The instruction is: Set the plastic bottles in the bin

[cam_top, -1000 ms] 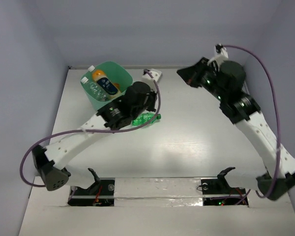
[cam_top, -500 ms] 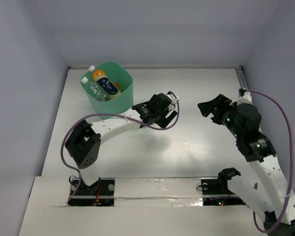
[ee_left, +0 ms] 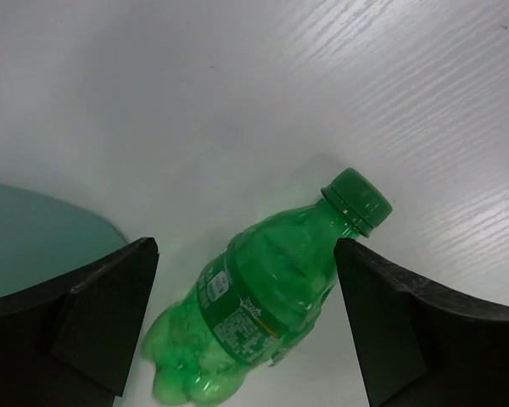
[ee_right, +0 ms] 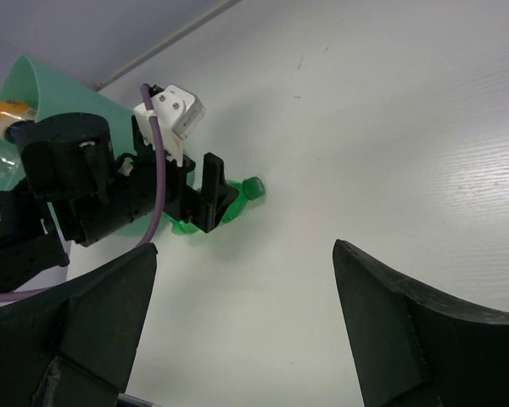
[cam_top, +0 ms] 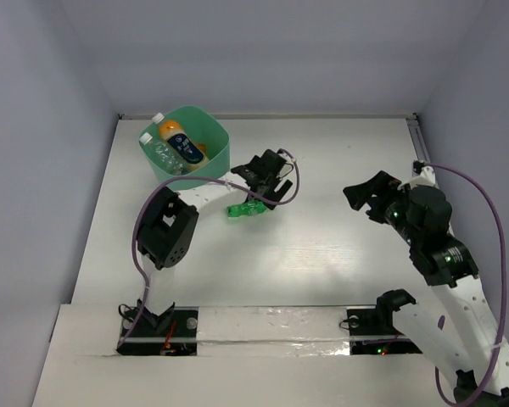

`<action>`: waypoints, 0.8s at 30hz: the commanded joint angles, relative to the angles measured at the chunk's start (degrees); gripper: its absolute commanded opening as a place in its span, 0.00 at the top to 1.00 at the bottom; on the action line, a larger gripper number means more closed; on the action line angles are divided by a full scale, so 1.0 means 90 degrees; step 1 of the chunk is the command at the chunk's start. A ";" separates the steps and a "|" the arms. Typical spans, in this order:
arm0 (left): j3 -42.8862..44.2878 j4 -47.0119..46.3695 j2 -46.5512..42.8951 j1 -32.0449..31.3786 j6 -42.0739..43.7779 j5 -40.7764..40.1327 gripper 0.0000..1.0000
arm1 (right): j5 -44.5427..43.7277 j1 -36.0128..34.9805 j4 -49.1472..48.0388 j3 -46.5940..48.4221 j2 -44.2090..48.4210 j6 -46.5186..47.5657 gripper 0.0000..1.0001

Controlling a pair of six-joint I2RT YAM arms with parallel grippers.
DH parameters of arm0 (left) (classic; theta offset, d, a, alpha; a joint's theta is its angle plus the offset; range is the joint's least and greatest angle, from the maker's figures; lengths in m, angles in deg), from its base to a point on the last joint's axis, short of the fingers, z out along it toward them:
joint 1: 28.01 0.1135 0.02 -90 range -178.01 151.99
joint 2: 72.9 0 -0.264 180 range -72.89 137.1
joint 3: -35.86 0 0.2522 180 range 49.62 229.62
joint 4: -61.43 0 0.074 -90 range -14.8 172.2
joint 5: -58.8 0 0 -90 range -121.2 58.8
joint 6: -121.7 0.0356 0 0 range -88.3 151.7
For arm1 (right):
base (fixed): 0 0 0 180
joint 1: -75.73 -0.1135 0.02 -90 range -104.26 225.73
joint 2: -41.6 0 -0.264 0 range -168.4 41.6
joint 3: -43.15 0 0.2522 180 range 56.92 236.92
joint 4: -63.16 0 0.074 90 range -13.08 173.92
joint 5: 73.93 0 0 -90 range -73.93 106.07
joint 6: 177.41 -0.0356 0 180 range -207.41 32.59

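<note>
We see several bottles [cam_top: 180, 144] in bin [cam_top: 223, 134]. Green bottle [ee_left: 263, 297] not yet in, lying on bench [cam_top: 322, 254] near bin. Left claw [ee_left: 244, 250] spread, straddling it, ungripped. Right claw [ee_right: 244, 248] spread, empty, well apart.

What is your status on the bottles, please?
Left gripper open over green bottle lying on table near bin. Right gripper open, empty. Several bottles already in bin. Nothing blocking.
</note>
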 commanded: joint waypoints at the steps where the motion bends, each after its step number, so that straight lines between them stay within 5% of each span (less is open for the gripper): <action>1: 0.0043 0.0096 0.0180 -0.0087 -0.0057 0.0225 0.16 | -0.0110 0.0030 0.0104 0.0326 -0.0003 0.0273 0.10; 11: -0.0368 0.0097 0.0269 -0.0088 -0.0429 0.0596 0.27 | -0.0052 0.0030 0.0017 0.0395 -0.0218 0.0362 0.10; 19: -0.0564 0.0018 -0.0141 -0.0088 -0.0653 0.0665 0.65 | -0.0101 0.0088 -0.0022 0.0473 -0.0316 0.0469 0.10; 24: 0.0333 0.0340 -0.0873 -0.0224 -0.0897 0.0761 0.69 | -0.0130 0.0088 -0.0022 0.0551 -0.0404 0.0557 0.11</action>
